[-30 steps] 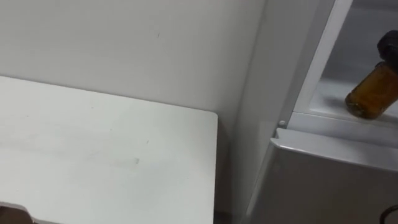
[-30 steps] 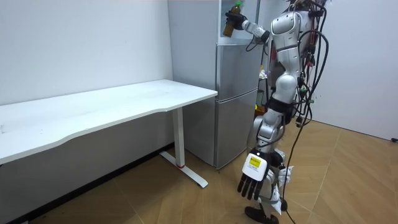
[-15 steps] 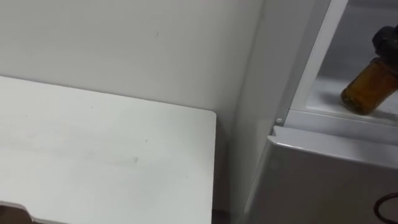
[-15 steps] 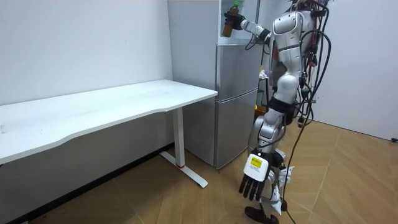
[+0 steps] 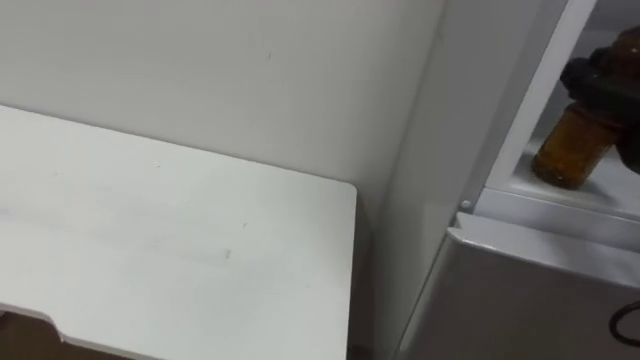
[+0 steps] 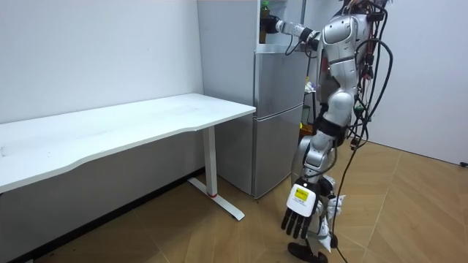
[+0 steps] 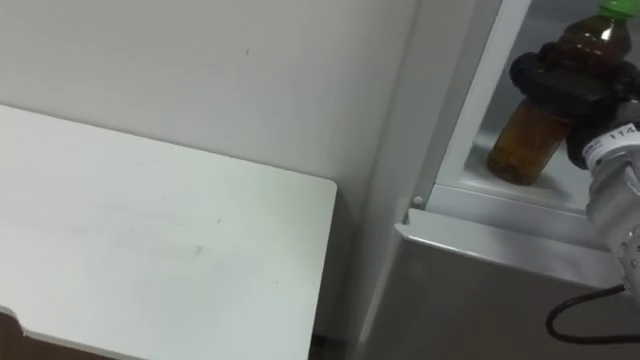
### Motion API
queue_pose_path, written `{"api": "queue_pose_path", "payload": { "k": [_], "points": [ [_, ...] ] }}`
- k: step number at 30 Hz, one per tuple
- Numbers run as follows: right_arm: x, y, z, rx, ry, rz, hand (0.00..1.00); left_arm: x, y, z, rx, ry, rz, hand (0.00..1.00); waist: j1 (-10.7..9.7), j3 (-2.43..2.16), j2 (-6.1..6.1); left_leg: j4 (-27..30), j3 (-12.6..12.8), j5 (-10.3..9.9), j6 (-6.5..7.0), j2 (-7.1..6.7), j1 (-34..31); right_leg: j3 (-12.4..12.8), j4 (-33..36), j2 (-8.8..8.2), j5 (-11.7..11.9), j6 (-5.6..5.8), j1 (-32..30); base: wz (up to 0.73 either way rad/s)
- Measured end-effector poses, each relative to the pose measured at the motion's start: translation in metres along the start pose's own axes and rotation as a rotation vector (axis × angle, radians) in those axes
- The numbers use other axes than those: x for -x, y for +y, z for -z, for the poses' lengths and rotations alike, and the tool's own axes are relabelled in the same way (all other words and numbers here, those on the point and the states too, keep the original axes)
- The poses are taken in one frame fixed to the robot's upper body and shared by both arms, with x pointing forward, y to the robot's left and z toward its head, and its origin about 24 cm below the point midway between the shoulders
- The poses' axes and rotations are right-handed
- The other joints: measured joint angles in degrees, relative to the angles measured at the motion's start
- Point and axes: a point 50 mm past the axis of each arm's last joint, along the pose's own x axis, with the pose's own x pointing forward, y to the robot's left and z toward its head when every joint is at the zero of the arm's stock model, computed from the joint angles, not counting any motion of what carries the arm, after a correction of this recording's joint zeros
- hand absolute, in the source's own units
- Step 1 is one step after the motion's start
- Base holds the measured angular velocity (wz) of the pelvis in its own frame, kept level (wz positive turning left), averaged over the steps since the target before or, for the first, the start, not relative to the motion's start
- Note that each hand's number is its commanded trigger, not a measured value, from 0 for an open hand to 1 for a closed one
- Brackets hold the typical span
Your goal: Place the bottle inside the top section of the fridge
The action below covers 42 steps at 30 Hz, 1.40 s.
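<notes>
Bottle [image 7: 527, 140] swung from steep tilt to nearer upright, cap up. Carried deeper into upper compartment of fridge [image 7: 432, 120]. Base now low over white shelf [image 7: 540, 200], contact unclear. Right hand [image 7: 562, 82], wrapped round bottle's upper part, further into eye views. Room view: arm stretched further, hand now inside fridge opening, no longer before it.

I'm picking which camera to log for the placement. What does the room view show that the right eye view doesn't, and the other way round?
The room view gives most of the robot standing at the fridge, its left hand hanging open by its leg, and the wood floor. The right eye view gives the right hand curled round the amber bottle, tilted, base low at the shelf. Both share the white table and the fridge.
</notes>
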Motion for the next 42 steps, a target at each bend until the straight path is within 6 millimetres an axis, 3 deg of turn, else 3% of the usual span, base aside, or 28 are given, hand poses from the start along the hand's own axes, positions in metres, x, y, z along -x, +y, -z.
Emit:
{"api": "queue_pose_path", "payload": {
  "k": [6,7,9,10,11,23,42],
  "points": [
    [-0.009,0.008,-0.001,0.109,0.015,-0.004,0.99,0.000,0.001,0.000,0.000,-0.002,-0.002,0.00,0.17,0.03,-0.01,-0.07,-0.53,0.00,-0.01,-0.02,0.21,-0.09,-0.01,0.25,0.00,0.00,0.34,0.02],
    [-0.010,0.008,-0.001,0.122,0.015,-0.002,0.91,0.000,0.001,0.000,0.000,-0.001,-0.002,0.00,0.19,0.03,-0.02,-0.09,-0.54,0.00,-0.01,-0.02,0.21,-0.10,0.01,0.32,0.00,0.00,0.32,0.00],
    [-0.012,0.010,-0.003,0.156,0.011,0.001,0.40,0.000,0.001,0.002,0.000,0.002,-0.002,0.00,0.26,0.04,-0.10,-0.20,-0.58,0.00,-0.01,-0.02,0.13,-0.11,0.02,0.33,0.00,0.00,0.20,0.00],
    [-0.012,0.011,-0.004,0.172,0.012,0.003,0.03,0.000,0.000,0.003,-0.002,0.006,-0.001,0.00,0.25,0.02,-0.17,-0.21,-0.59,0.00,-0.01,-0.02,0.08,-0.13,0.02,0.34,0.00,0.00,0.15,0.00],
    [-0.012,0.009,-0.005,0.190,0.015,0.006,0.00,0.001,0.000,0.005,-0.003,0.010,-0.001,0.00,0.25,0.02,-0.25,-0.19,-0.61,0.00,-0.01,-0.02,0.07,-0.15,0.02,0.34,0.00,0.00,0.15,0.00],
    [-0.013,-0.007,-0.019,0.244,-0.007,0.043,0.00,-0.001,0.005,0.005,-0.006,0.006,-0.015,0.00,1.20,0.04,-0.76,-0.17,-0.63,0.00,-0.01,-0.02,0.07,-0.04,-0.03,0.33,0.00,0.00,0.13,0.00],
    [-0.014,-0.017,-0.021,0.180,0.017,0.042,0.00,-0.003,0.014,0.001,-0.009,-0.009,-0.039,0.00,1.23,0.25,-0.66,0.02,-0.67,0.00,-0.01,-0.03,0.32,-0.07,-0.01,0.29,0.00,0.00,0.51,0.00]
  ]
}}
